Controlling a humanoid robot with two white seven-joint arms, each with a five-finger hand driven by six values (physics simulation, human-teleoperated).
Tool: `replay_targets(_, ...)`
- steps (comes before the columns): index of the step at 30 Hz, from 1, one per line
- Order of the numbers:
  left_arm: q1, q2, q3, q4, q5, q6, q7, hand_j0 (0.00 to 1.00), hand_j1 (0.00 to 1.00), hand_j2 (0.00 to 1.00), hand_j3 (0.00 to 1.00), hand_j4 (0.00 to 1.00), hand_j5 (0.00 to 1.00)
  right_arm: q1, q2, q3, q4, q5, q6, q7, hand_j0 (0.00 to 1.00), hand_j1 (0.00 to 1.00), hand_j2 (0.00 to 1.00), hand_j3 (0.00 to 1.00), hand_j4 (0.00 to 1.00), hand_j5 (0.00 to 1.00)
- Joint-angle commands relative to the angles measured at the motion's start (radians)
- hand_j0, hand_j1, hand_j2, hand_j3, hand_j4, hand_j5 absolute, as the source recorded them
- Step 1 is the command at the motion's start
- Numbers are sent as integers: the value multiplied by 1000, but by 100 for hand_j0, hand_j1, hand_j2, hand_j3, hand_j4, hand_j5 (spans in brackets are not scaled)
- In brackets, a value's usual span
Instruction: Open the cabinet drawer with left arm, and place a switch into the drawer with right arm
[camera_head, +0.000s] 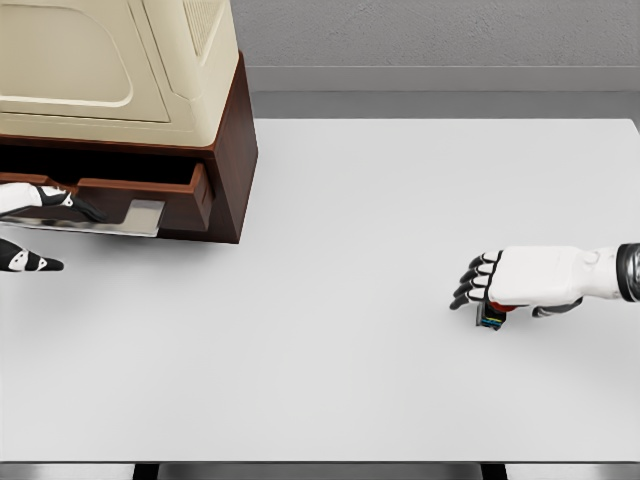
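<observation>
Drawer (140, 190) pulled open, contents unclear; right hand (525, 280) grips switch (490, 316).

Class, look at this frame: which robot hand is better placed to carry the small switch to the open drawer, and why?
The right robot hand: it already covers the small dark switch on the white table. The left robot hand is at the brown wooden drawer, which is already pulled out.

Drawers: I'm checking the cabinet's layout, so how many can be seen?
1. The drawer sits at the cabinet base, upper left, pulled partly open, with the left hand at its front. Others may be outside the frame.
</observation>
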Motion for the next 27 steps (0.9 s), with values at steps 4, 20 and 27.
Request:
replay_targets(4, 0, -11, -26, -47, 72, -43, -22, 78, 78, 78, 78, 78, 78, 0, -1, 0, 0, -3, 2, 0, 93, 93, 93, 93, 93, 93)
replay_targets(20, -1, 20, -26, -47, 194, -86, -151, 78, 78, 78, 78, 78, 78, 0, 2, 0, 0, -3, 2, 0, 87, 87, 87, 87, 87, 87)
replay_targets(27, -4, 20, -26, -49, 238, -89, -151, 78, 78, 78, 78, 78, 78, 2, 4, 0, 0, 8, 2, 0, 84, 84, 84, 84, 84, 84)
